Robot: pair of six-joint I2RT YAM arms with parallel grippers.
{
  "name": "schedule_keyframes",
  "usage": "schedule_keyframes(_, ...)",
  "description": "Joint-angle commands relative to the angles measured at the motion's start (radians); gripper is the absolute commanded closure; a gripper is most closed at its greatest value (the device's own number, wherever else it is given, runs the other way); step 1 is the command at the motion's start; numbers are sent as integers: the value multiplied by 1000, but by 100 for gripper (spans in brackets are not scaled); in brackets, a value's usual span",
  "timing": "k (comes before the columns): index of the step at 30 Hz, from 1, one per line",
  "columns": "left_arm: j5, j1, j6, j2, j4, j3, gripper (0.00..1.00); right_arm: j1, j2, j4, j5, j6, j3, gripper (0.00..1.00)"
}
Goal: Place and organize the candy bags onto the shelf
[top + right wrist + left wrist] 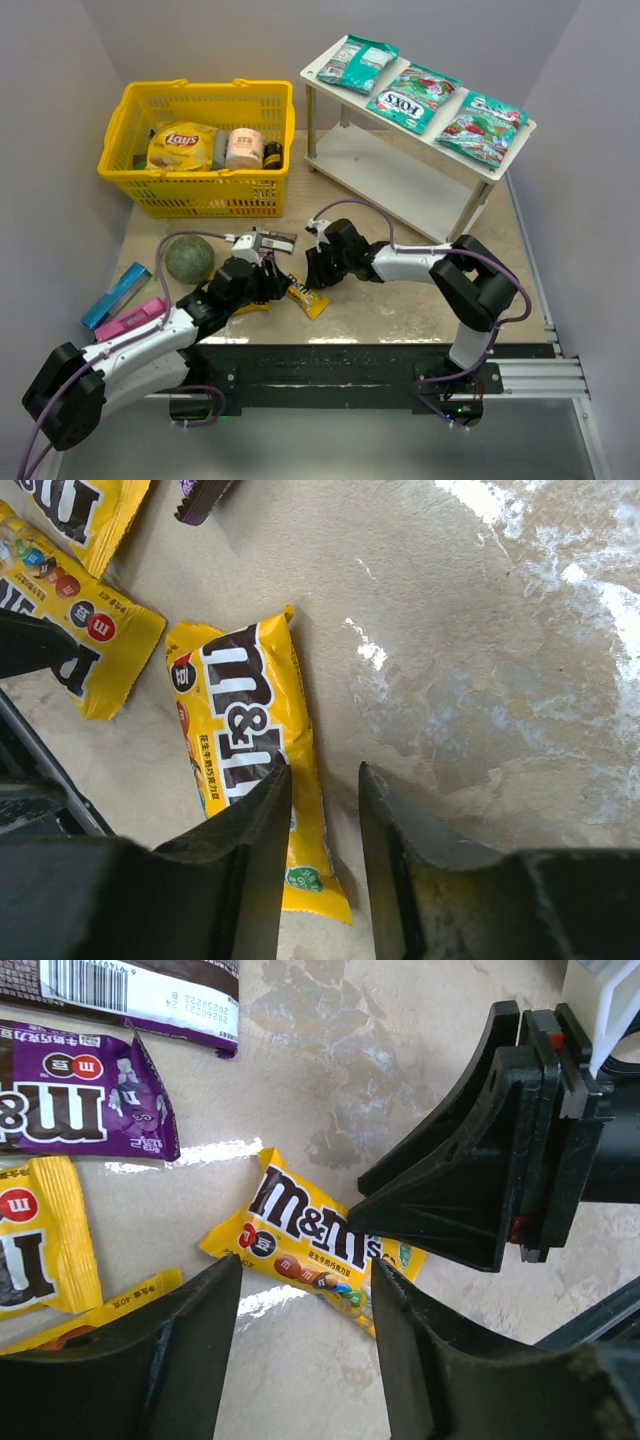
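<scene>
Both arms sit low over the surface in front of the shelf (pixel 400 172), probably because the yellow M&M's packet (pixel 310 1232) lies flat there (glossy, brown logo, crimped ends). Left gripper (pixel 306 1270): fingers half apart, straddling its end. The right gripper (pixel 325 775): fingers narrowly apart at its edge. Neither holds it. Three teal bags (pixel 415 97) occupy the shelf's top board.

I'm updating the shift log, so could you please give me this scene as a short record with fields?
Shelf: three teal candy bags on its top board
Table: yellow M&M's packet, purple packet, brown packet, not yet shelved
Left gripper: open over the yellow M&M's packet
Right gripper: jaws narrowly apart at the same packet's edge
Basket: yellow, holding a Lay's bag
</scene>
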Motion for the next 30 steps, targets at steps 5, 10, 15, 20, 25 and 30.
schedule_keyframes(5,45,1,5,110,215,-47,44,5,-4,2,-7,-10,-41,58)
schedule_keyframes(10,59,1,16,181,298,-71,47,5,-41,21,-23,2,-61,41)
schedule_keyframes(15,43,1,31,273,292,-38,56,5,-25,18,-40,-4,-61,41)
schedule_keyframes(20,42,0,33,374,258,-5,65,5,0,8,-47,-8,-69,46)
schedule_keyframes(25,30,-6,25,384,260,-25,67,5,-6,23,-58,13,-96,52)
schedule_keyframes(30,11,-8,13,384,257,-38,67,5,-15,52,-83,57,-121,69)
